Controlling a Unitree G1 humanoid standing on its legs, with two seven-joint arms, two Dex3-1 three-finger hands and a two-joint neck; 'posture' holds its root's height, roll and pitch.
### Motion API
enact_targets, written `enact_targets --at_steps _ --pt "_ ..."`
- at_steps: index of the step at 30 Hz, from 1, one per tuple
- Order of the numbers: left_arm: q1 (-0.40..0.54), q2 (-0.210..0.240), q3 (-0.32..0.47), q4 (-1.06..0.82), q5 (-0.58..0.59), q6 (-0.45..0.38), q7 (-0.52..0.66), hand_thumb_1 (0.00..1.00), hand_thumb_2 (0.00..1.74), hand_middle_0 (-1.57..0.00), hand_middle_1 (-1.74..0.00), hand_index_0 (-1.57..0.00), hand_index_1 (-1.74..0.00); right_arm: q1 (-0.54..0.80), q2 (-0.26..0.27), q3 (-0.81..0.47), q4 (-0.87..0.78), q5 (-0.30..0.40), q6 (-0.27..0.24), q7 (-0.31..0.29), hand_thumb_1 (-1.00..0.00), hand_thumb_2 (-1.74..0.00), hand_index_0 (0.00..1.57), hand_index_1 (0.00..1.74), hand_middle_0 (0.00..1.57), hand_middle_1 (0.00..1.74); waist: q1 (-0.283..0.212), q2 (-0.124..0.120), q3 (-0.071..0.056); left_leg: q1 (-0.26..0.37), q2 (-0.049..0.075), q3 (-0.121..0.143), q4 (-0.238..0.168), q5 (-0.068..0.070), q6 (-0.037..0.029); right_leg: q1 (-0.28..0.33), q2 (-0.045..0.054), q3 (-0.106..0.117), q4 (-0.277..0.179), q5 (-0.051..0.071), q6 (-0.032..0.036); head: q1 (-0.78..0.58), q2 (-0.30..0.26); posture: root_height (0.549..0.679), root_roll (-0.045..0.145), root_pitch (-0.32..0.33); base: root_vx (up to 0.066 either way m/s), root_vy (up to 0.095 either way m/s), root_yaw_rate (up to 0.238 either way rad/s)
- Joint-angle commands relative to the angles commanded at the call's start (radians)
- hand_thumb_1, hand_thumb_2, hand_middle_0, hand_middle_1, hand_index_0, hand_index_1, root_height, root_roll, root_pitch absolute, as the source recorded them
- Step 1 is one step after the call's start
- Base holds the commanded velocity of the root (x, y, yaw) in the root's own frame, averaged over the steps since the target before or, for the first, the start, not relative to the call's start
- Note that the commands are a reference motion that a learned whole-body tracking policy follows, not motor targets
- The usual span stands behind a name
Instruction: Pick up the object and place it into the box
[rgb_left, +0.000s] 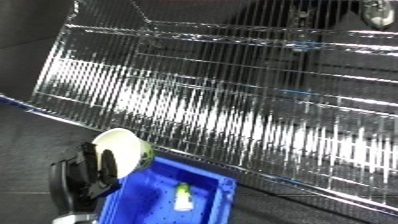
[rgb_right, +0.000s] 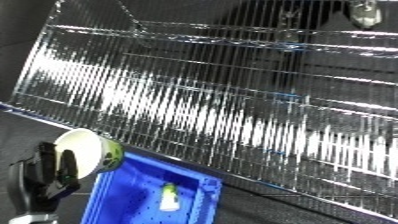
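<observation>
Left hand (rgb_left: 84, 175) curled round a white-green cup (rgb_left: 124, 149) at the blue bin (rgb_left: 209, 197)'s left rim, lifted but not yet dropped in.

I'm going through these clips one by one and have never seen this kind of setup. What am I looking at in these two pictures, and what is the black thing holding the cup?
Both pictures come from one stereo camera on a humanoid robot's head, looking down; the left eye and right eye views show the same moment, slightly shifted. The black shape at the lower left is the robot's left hand, its fingers curled round a white cup with a green band, the cup tipped so its open mouth faces the camera. The cup hangs over the near left edge of a blue bin, where it is meant to go. A small white and green item already lies inside the bin; I cannot tell what it is. The shiny grid behind is a wire rack. The right hand does not show.
</observation>
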Motion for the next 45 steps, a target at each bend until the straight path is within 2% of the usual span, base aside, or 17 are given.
enact_targets --at_steps 5,10,14,18,23,28,34,45 --pt "-0.001 0.027 0.013 0.173 -0.050 0.004 -0.021 1.00 1.74 -1.57 -1.74 -1.57 -1.74 -0.003 0.001 0.014 0.034 0.021 -0.007 0.020 0.00 0.00 0.00 0.00 0.00 0.00 0.001 -0.011 0.000 0.002 0.004 -0.001 -0.012 0.006 0.0006 0.005 0.0097 0.005 -0.007 -0.001 -0.0012 -0.095 -0.043 0.648 0.038 0.090 0.005 -0.003 0.037" --pt "-0.017 0.033 0.013 0.326 -0.031 0.029 -0.047 1.00 1.74 -1.57 -1.74 -1.57 -1.74 -0.011 0.001 0.022 0.064 0.026 -0.006 0.044 0.00 0.00 0.00 0.00 0.00 0.00 -0.002 -0.030 0.000 0.008 0.010 -0.005 -0.036 0.019 -0.0052 0.013 0.0225 0.011 -0.018 -0.004 -0.0021 -0.175 -0.074 0.648 0.035 0.091 0.007 0.003 0.025" --pt "-0.037 0.032 0.005 0.435 -0.024 0.062 -0.087 1.00 1.74 -1.57 -1.74 -1.57 -1.74 -0.014 0.003 0.023 0.086 0.021 -0.009 0.067 0.00 0.00 0.00 0.00 0.00 0.00 -0.005 -0.050 0.000 0.017 0.018 -0.010 -0.060 0.027 -0.0087 0.024 0.0301 0.013 -0.036 -0.001 -0.0008 -0.208 -0.087 0.650 0.033 0.092 0.006 -0.010 0.018" --pt "-0.050 0.029 -0.008 0.525 -0.009 0.109 -0.131 0.80 1.39 -1.26 -1.39 -1.26 -1.39 -0.013 0.005 0.027 0.097 0.015 -0.008 0.080 0.00 0.00 0.00 0.00 0.00 0.00 -0.009 -0.069 0.000 0.028 0.027 -0.014 -0.079 0.034 -0.0110 0.036 0.0346 0.014 -0.054 0.003 0.0013 -0.223 -0.097 0.651 0.031 0.092 0.006 -0.006 0.005" --pt "-0.061 0.024 -0.027 0.618 0.027 0.164 -0.175 0.55 0.96 -0.86 -0.96 -0.86 -0.96 -0.011 0.001 0.033 0.105 0.010 0.001 0.092 0.00 0.00 0.00 0.00 0.00 0.00 -0.017 -0.081 0.000 0.036 0.034 -0.014 -0.082 0.034 -0.0108 0.048 0.0356 0.015 -0.066 0.006 0.0040 -0.226 -0.113 0.652 0.028 0.087 0.005 0.010 -0.018" --pt "-0.067 0.025 -0.041 0.698 0.056 0.190 -0.209 0.30 0.52 -0.47 -0.52 -0.47 -0.52 -0.012 0.000 0.038 0.110 0.009 0.009 0.098 0.00 0.00 0.00 0.00 0.00 0.00 -0.023 -0.088 0.000 0.044 0.036 -0.013 -0.088 0.034 -0.0112 0.060 0.0357 0.016 -0.083 0.009 0.0056 -0.219 -0.120 0.653 0.028 0.085 0.008 0.010 -0.015" --pt "-0.061 0.022 -0.056 0.734 0.065 0.174 -0.240 0.00 0.00 0.00 0.00 0.00 0.00 -0.012 -0.004 0.041 0.110 0.005 0.013 0.101 0.00 0.00 0.00 0.00 0.00 0.00 -0.028 -0.086 0.000 0.048 0.034 -0.012 -0.088 0.031 -0.0099 0.065 0.0350 0.019 -0.095 0.013 0.0059 -0.207 -0.115 0.654 0.028 0.083 0.003 0.011 -0.013" --pt "-0.058 0.018 -0.076 0.718 0.079 0.190 -0.251 0.00 0.00 0.00 0.00 0.00 0.00 -0.014 0.003 0.053 0.089 0.004 0.013 0.086 0.00 0.00 0.00 0.00 0.00 0.00 -0.035 -0.079 0.000 0.041 0.032 -0.006 -0.072 0.019 -0.0068 0.059 0.0352 0.020 -0.091 0.017 0.0098 -0.125 -0.096 0.653 0.024 0.084 -0.009 -0.004 -0.025"
